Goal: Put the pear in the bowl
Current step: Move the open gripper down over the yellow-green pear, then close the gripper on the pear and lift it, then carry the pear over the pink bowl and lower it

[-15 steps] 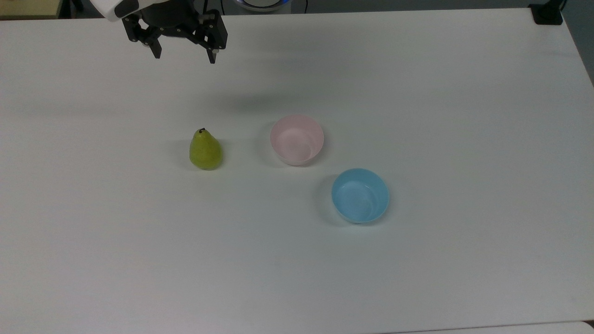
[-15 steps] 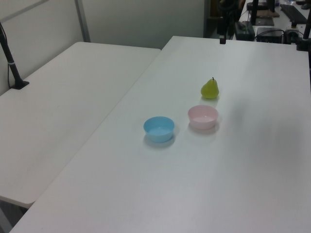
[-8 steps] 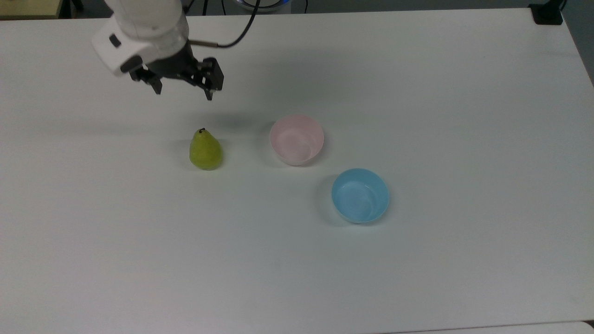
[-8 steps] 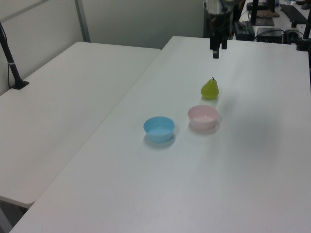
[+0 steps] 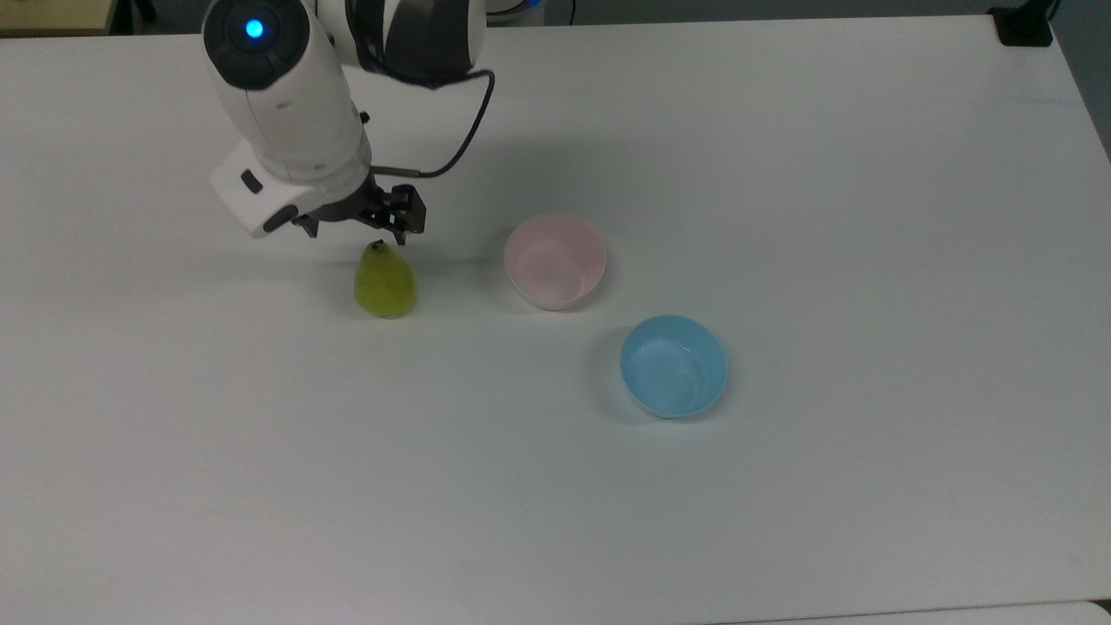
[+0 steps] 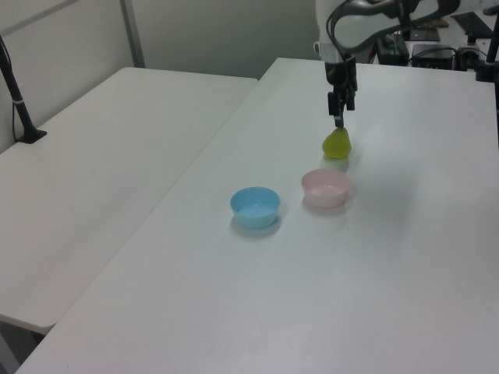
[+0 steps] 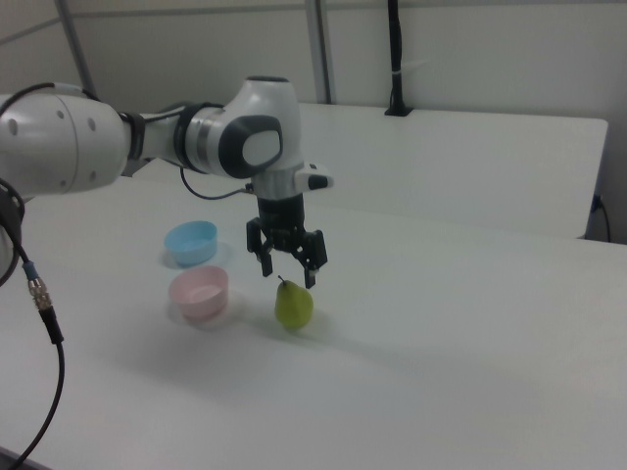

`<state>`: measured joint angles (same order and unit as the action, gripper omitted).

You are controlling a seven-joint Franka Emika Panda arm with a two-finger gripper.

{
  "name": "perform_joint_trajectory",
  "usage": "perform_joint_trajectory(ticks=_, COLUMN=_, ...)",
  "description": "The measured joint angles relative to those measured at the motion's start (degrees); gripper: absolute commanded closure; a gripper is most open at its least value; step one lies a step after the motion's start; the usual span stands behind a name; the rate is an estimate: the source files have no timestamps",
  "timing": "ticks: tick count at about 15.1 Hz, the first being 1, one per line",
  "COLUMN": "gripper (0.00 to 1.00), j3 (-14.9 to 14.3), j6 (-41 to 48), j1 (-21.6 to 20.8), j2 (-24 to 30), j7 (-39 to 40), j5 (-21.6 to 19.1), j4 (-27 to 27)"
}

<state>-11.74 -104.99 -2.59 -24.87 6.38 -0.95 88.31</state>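
Right view puts the pear (image 7: 294,305) upright on the white table (image 7: 460,333), stem up, with the fingers (image 7: 310,275) spread wide and hanging just above the stem, straddling it and touching nothing. The gripper (image 7: 286,269) holds nothing.

By its look the pear is a light thing, firm-skinned and smooth, with a speckled surface that I judge could slip under hard pads. Its shape matters most: the neck tapers, so a grip taken high would likely squeeze the fruit downward and out. The better hold, in my judgement, is across the widest part of the belly, low on the body, with the pads meeting the two sides squarely. The present spread looks wide enough to pass over the belly, though how much room is spare I cannot tell. It stands on a rounded base, so a finger brushing one side first could tip it over.

In the top view the pear (image 5: 384,282) sits toward the middle of the table (image 5: 868,486), nearer the edge the arm reaches from, and the pink bowl (image 5: 555,261) stands close by on the top view's right, apart from it. A light blue bowl (image 5: 673,365) lies beyond the pink one, toward the opposite edge.
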Motion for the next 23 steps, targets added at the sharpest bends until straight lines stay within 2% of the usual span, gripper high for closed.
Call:
perform_joint_trajectory(ticks=6, gripper=0.01, j3=0.2, j6=-2.8, j1=-0.3, j2=-5.1, j7=0.1, j5=2.3, j4=0.6)
perform_joint_trajectory(ticks=7, gripper=0.08, j3=0.2, j6=-3.8, j1=-0.5, j2=-5.9, j7=0.1, j5=2.4, j4=0.6)
perform_joint_trajectory(ticks=10, gripper=0.49, j3=0.3, j6=-4.7, j1=-0.7, j2=-6.5, j7=0.1, j5=2.4, j4=0.6)
perform_joint_trajectory(ticks=12, gripper=0.70, j3=0.3, j6=-5.1, j1=-0.7, j2=-6.5, j7=0.1, j5=2.4, j4=0.5)
perform_joint_trajectory(ticks=14, gripper=0.73, j3=0.4, j6=-5.6, j1=-0.7, j2=-6.5, j7=0.0, j5=2.4, j4=0.5)
perform_joint_trajectory(ticks=18, gripper=0.73, j3=0.4, j6=-5.8, j1=-0.6, j2=-5.4, j7=-0.2, j5=2.4, j4=-0.1)
perform_joint_trajectory(ticks=23, gripper=0.73, j3=0.3, j6=-1.5, j1=-0.4, j2=2.0, j7=-0.2, j5=2.2, j4=-1.8)
